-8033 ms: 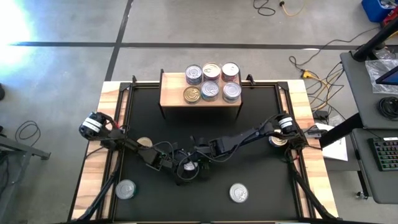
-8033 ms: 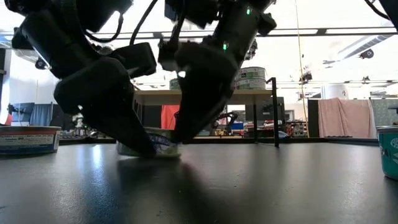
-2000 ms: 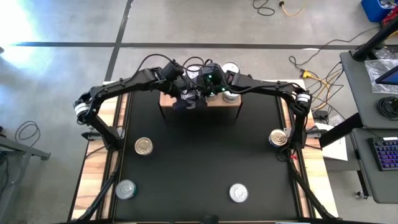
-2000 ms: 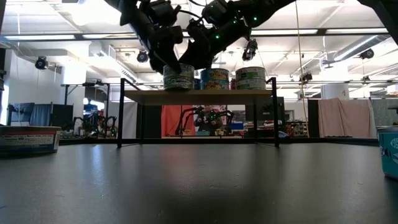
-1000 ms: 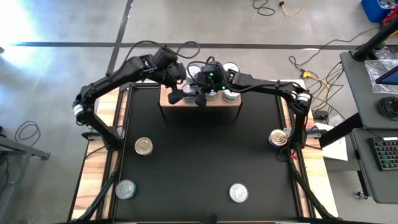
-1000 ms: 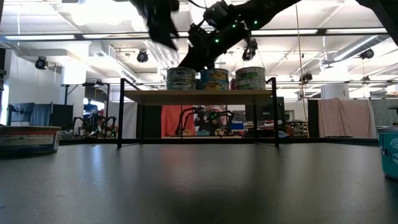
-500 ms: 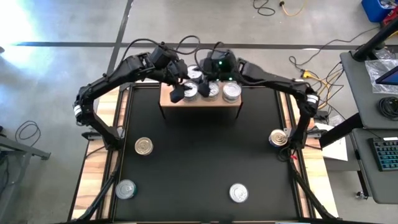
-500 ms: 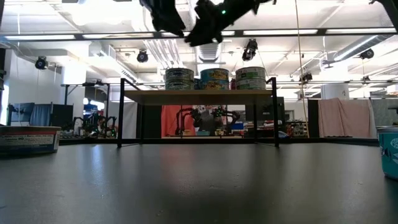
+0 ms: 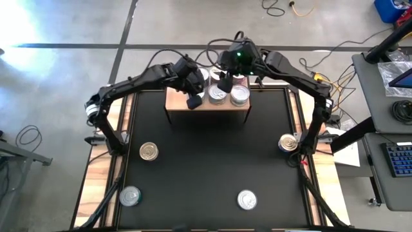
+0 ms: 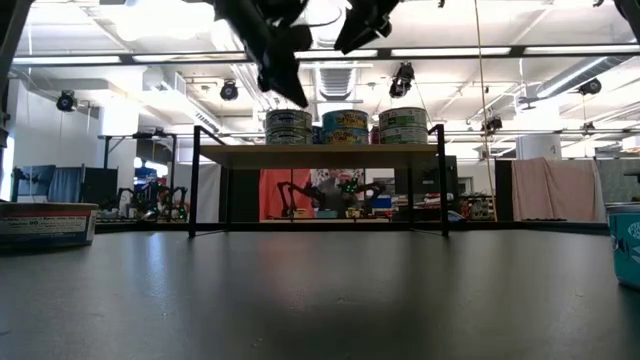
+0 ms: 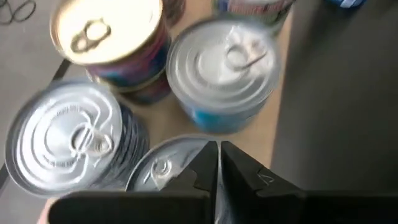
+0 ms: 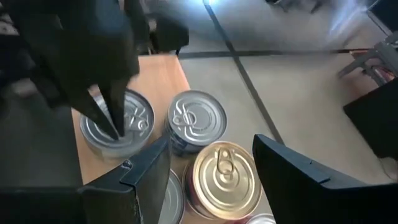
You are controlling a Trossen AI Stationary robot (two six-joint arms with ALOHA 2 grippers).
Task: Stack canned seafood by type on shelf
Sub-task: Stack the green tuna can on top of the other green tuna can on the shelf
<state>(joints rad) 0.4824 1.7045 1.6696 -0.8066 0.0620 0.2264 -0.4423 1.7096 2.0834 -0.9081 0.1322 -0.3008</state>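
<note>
Above the tins grouped on the shelf (image 9: 207, 106), the empty left end effector (image 9: 192, 102) is held with fingers pressed together and the empty right end effector (image 9: 223, 85) spread wide, while the gold-lidded tin (image 9: 149, 152) on the tabletop (image 9: 206, 171) is nearer the left arm.

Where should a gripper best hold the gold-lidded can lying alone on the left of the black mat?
Probably on the round side wall of the gold-lidded can, coming from straight above. It sits flat with its lid up, with free black mat all around it.
</note>
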